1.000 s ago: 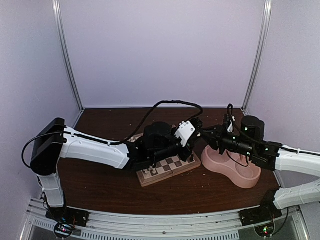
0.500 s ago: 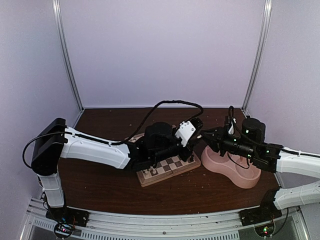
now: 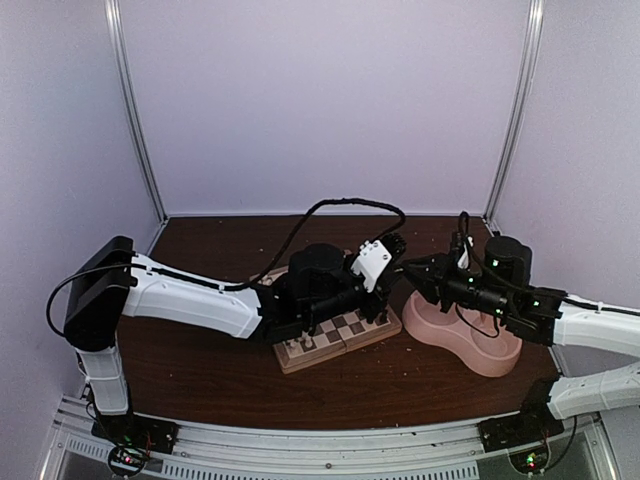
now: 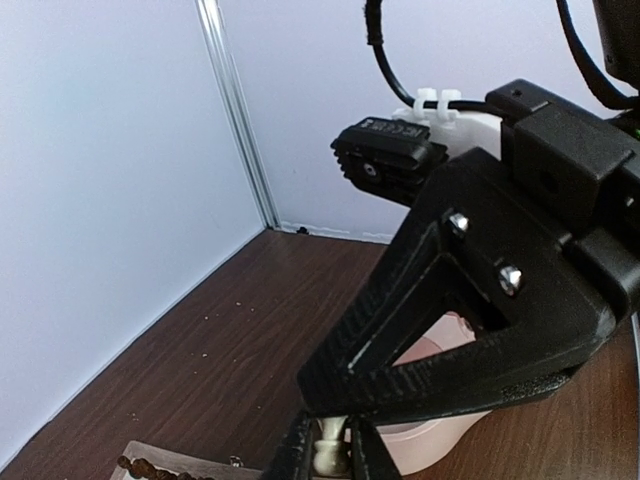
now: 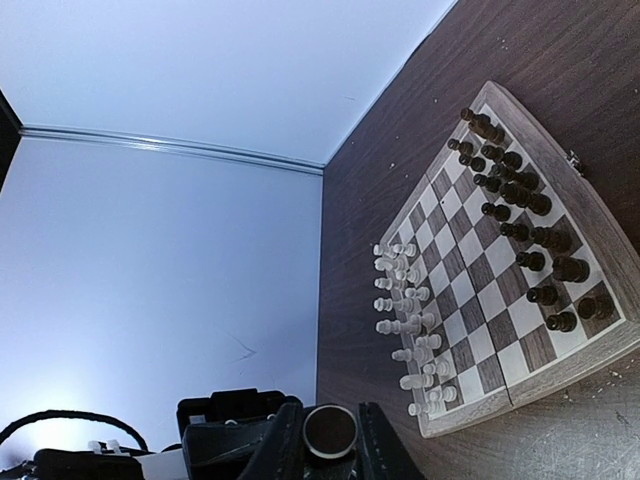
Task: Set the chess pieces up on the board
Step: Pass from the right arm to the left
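left gripper (image 4: 328, 450) — jaws clenched on one cream chess piece (image 4: 327, 462), upright between the tips | piece probably light, hard, slick: pinch its narrow stem gently | right gripper (image 5: 330, 438) — closure cannot tell | board (image 5: 470, 300) ahead of those jaws

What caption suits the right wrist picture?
Looking over the right claw at the board: cream chess pieces lined along one side, dark pieces along the other.

Both arms reach inward; left claw (image 4: 330, 458), right claw (image 5: 330, 432) clamped
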`<action>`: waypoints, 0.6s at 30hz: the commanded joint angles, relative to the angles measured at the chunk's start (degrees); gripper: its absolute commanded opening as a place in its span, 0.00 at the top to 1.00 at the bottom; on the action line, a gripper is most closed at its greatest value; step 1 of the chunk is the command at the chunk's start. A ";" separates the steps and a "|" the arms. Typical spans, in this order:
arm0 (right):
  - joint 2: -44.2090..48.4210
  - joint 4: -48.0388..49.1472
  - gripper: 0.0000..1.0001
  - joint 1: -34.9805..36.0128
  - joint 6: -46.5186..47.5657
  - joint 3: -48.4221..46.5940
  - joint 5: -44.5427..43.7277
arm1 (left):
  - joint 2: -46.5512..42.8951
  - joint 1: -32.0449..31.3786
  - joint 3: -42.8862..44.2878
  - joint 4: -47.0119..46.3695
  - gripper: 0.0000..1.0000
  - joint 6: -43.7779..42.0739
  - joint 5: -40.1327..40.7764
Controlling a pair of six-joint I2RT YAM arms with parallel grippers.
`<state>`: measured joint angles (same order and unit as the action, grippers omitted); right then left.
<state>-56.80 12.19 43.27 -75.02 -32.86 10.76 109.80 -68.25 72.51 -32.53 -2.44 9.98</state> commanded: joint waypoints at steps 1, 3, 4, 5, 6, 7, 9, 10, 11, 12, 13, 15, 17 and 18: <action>1.04 0.90 0.80 0.25 -0.50 0.79 -0.67 | 0.67 0.05 1.14 -3.24 0.82 0.62 0.03; 1.13 1.50 0.80 0.33 -1.27 1.21 -0.70 | 0.70 0.05 1.08 -3.31 0.70 0.96 0.08; 1.15 2.28 0.80 0.22 -1.98 1.56 -0.70 | 0.69 0.05 1.01 -3.35 0.68 1.18 0.18; 1.17 3.29 0.80 0.31 -2.75 2.03 -0.84 | 0.73 0.07 0.93 -3.47 0.68 1.27 0.11; 1.25 4.17 0.80 0.25 -3.29 2.33 -0.97 | 0.72 0.05 0.82 -3.64 0.68 1.40 0.04; 1.25 4.61 0.80 0.23 -3.52 2.39 -0.98 | 0.76 0.05 0.61 -4.00 0.69 1.43 -0.04; 1.27 4.45 0.81 0.23 -3.75 2.14 -1.00 | 0.79 0.05 0.25 -4.84 0.71 1.46 -0.26; 1.27 4.33 0.81 0.21 -3.85 2.14 -0.90 | 0.76 0.05 0.12 -5.21 0.72 1.41 -0.34; 1.30 4.49 0.81 0.19 -4.15 2.29 -0.84 | 0.69 0.05 -0.01 -5.41 0.73 1.34 -0.41; 1.39 4.98 0.81 0.18 -4.45 2.40 -0.84 | 0.71 0.05 0.00 -5.47 0.75 1.31 -0.51; 1.49 5.30 0.81 0.22 -4.76 2.65 -0.86 | 0.76 0.05 -0.08 -5.44 0.77 1.19 -0.55; 1.77 5.85 0.81 0.17 -5.27 3.03 -1.03 | 0.69 0.05 -0.15 -5.56 0.78 1.03 -0.60; 1.79 5.84 0.81 0.19 -5.52 3.22 -0.97 | 0.68 0.09 -0.34 -5.84 0.79 1.03 -0.66; 1.85 5.84 0.81 0.19 -5.71 3.31 -0.94 | 0.74 0.09 -0.46 -5.97 0.79 1.03 -0.74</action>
<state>-56.12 16.21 43.27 -79.57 -30.46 10.44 110.13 -68.25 72.51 -34.06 -1.56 9.91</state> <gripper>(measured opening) 0.194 0.216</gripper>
